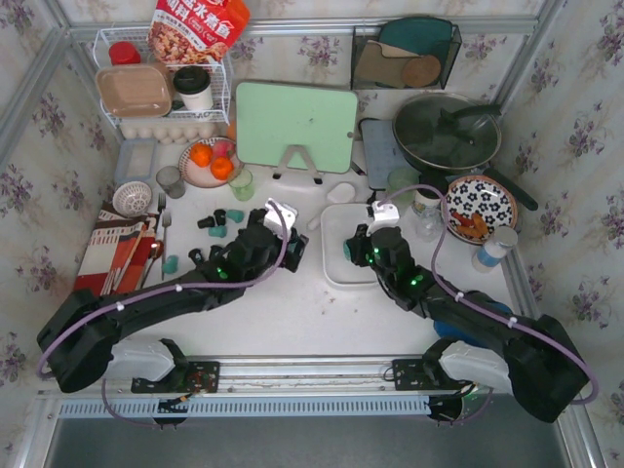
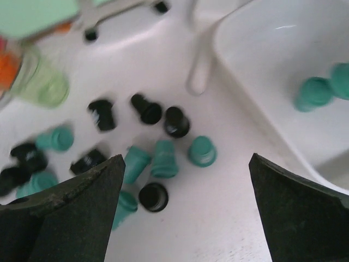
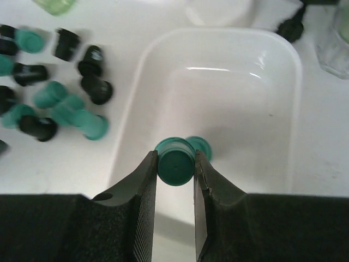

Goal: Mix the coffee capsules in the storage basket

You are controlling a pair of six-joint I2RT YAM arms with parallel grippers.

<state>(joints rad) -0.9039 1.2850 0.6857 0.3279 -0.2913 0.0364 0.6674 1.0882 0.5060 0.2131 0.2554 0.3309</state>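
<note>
Right end effector (image 3: 175, 159) clamped on one teal capsule (image 3: 174, 169) over the storage basket (image 3: 272, 82), second teal capsule (image 3: 200, 146) lying inside. Left end effector (image 2: 185, 160) gapes wide over loose capsules (image 2: 163, 158). Red bag (image 1: 198, 27) print unreadable.

The top camera sits high behind the bases (image 1: 146, 361), which lie at 6 o'clock, and looks down across the whole table (image 1: 292, 322) toward 12. The left wrist camera hangs close over the table, looking past the left fingers (image 2: 71, 218) at capsules (image 2: 163, 158), with the basket (image 2: 262, 82) at 2 o'clock. The right wrist camera, closer still, looks between the right fingers (image 3: 142, 207) into the basket, capsules at 9 o'clock. All three views share both.
</note>
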